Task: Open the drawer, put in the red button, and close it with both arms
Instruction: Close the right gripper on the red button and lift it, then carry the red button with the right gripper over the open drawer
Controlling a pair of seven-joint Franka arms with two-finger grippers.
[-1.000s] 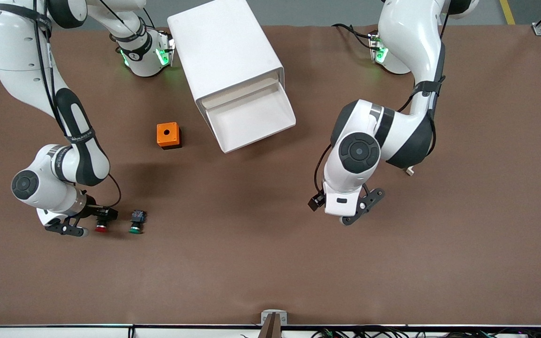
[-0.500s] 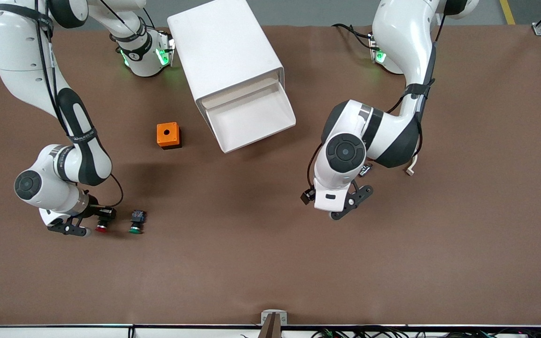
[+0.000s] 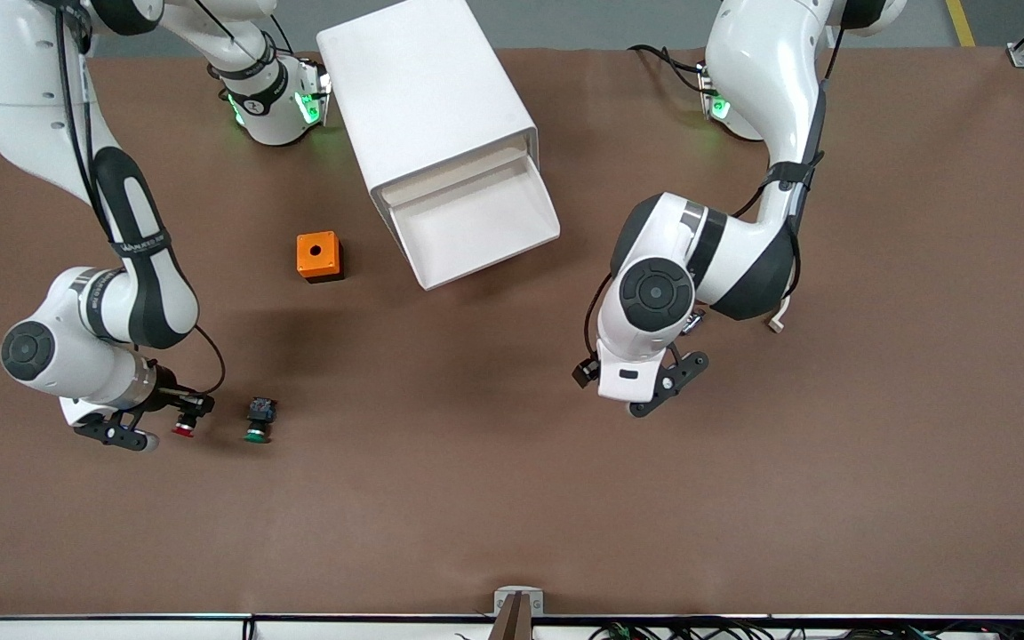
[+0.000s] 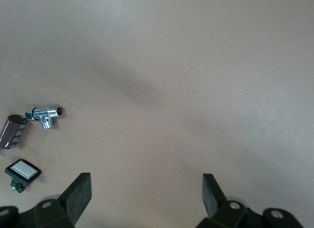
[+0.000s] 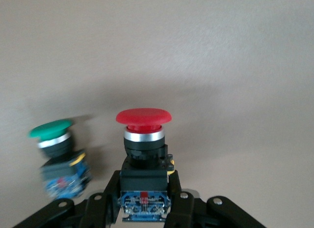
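Note:
The white cabinet [image 3: 428, 98] lies near the arm bases, and its drawer [image 3: 476, 222] stands pulled open and empty. My right gripper [image 3: 176, 418] is shut on the red button [image 3: 183, 429] at the right arm's end of the table, close to the tabletop. In the right wrist view the red button [image 5: 143, 139] sits clamped by its black-blue body between the fingers [image 5: 184, 208]. The green-capped switch [image 3: 258, 418] lies on the table beside it and also shows in the right wrist view [image 5: 56, 154]. My left gripper [image 3: 663, 391] is open and empty over bare table; in its wrist view [image 4: 146, 188] nothing lies between its fingers.
An orange box [image 3: 318, 256] with a hole on top stands beside the open drawer. In the left wrist view a chrome fitting [image 4: 45, 114], a dark cylinder [image 4: 13, 131] and a small white-faced square part [image 4: 22, 171] lie on the table.
My right gripper has lifted the red button a little, still beside the green switch. My left arm shifted slightly toward the table's middle, then held.

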